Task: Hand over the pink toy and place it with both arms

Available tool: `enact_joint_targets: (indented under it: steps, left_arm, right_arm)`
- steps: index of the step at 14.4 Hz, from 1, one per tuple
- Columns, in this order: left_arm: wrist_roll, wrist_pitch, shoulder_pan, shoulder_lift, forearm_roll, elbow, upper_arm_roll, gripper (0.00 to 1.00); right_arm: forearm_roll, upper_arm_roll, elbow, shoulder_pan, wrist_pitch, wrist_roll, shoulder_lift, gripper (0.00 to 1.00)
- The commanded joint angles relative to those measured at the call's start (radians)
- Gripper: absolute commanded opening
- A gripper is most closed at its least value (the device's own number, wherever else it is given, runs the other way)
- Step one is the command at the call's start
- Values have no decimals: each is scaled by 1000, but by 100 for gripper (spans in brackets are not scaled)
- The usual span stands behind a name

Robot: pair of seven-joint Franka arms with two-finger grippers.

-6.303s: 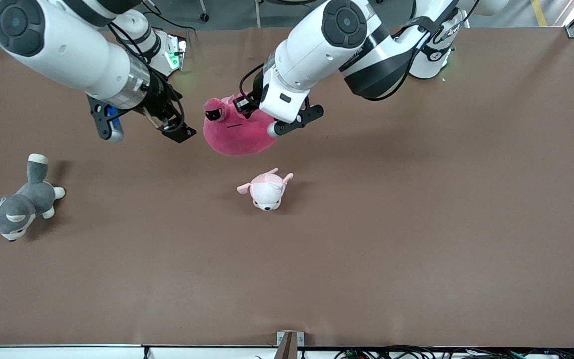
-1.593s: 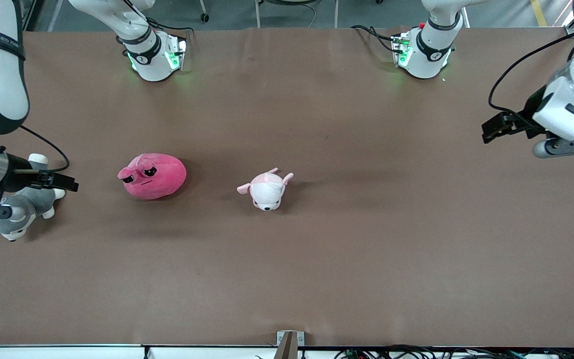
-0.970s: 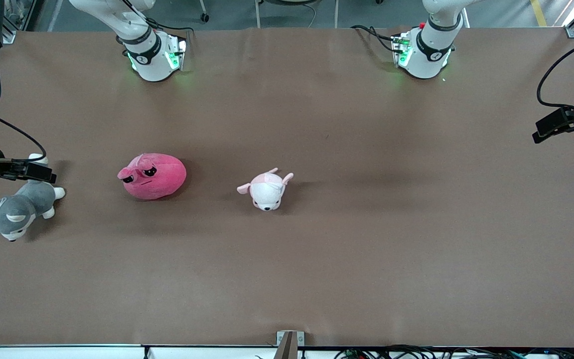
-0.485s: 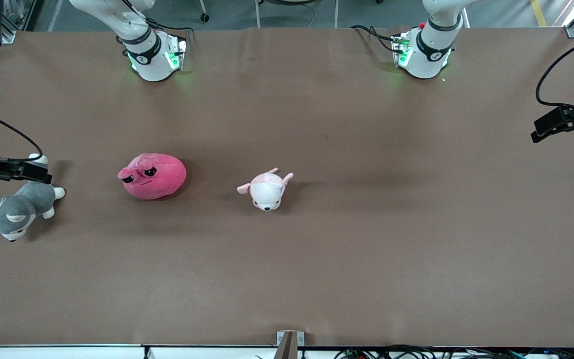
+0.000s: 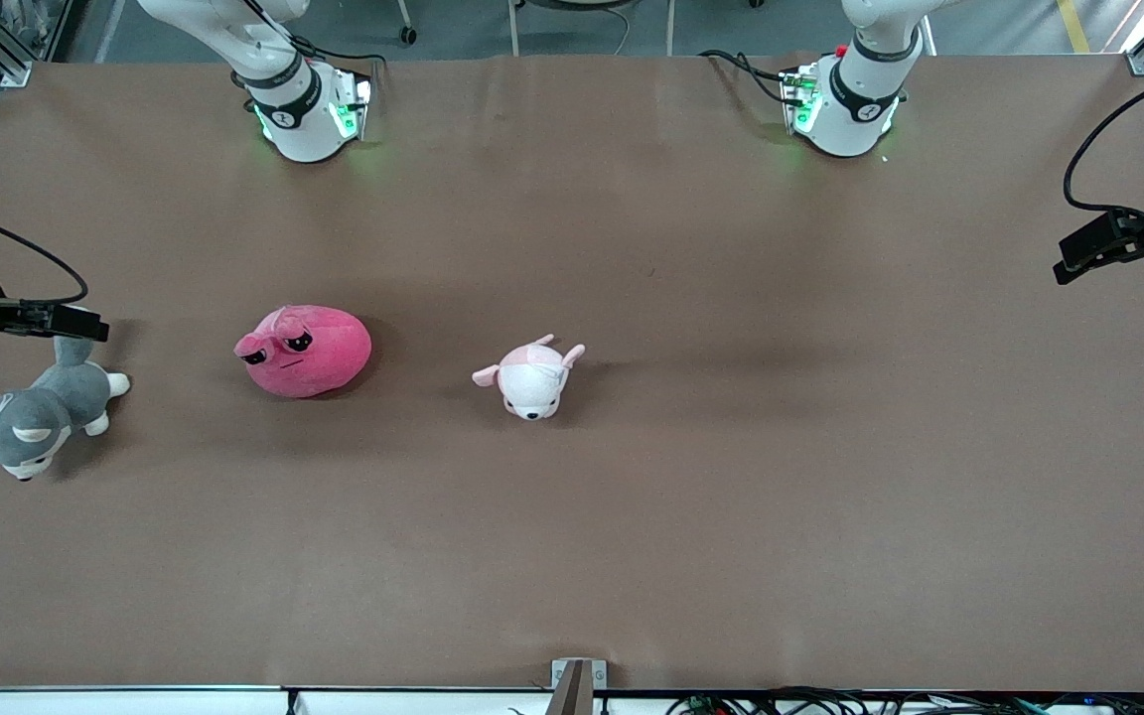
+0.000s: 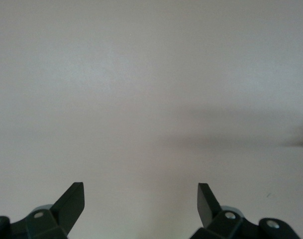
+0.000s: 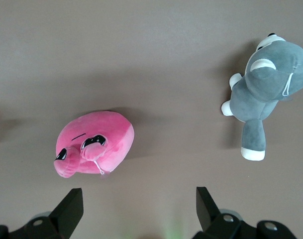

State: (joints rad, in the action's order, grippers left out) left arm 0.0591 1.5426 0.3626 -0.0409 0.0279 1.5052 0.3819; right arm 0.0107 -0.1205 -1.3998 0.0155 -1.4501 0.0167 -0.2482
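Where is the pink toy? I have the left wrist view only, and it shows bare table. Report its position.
Observer: The pink toy lies on the table toward the right arm's end, beside the white plush.
Operator: Tell me who holds it.
Observer: Nobody. The right gripper is open and empty, over the grey plush dog.
Operator: Give me the toy's pose.
Observer: Its eyes sit on the side toward the right arm's end of the table.
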Motion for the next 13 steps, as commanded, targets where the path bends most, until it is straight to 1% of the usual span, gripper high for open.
enact_joint_targets:
  steps: [1, 3, 6, 9, 10, 11, 13]
  left_arm:
    - [-12, 5, -1, -2, 10, -10, 5, 100]
    - [-12, 5, -1, -2, 10, -10, 5, 100]
    - [-12, 5, 1, -2, 10, -10, 5, 100]
    - [-13, 5, -19, -5, 9, -8, -7, 100]
    - [-13, 4, -52, -5, 9, -7, -39, 100]
    - [-15, 4, -107, -4, 9, -8, -97, 100]
    - [-15, 4, -247, -4, 9, -8, -237, 100]
  right_arm:
    - [-5, 15, -74, -15, -1, 3, 102, 100]
    - [-5, 15, -96, -17, 5, 3, 141, 100]
    - [-5, 13, -182, -17, -10, 3, 231, 100]
    - [-5, 13, -186, -16, 0, 6, 265, 100]
    - [-5, 13, -186, -14, 4, 8, 279, 100]
    - [-5, 15, -189, -12, 4, 8, 290, 100]
    - [-5, 15, -206, -12, 2, 11, 320, 100]
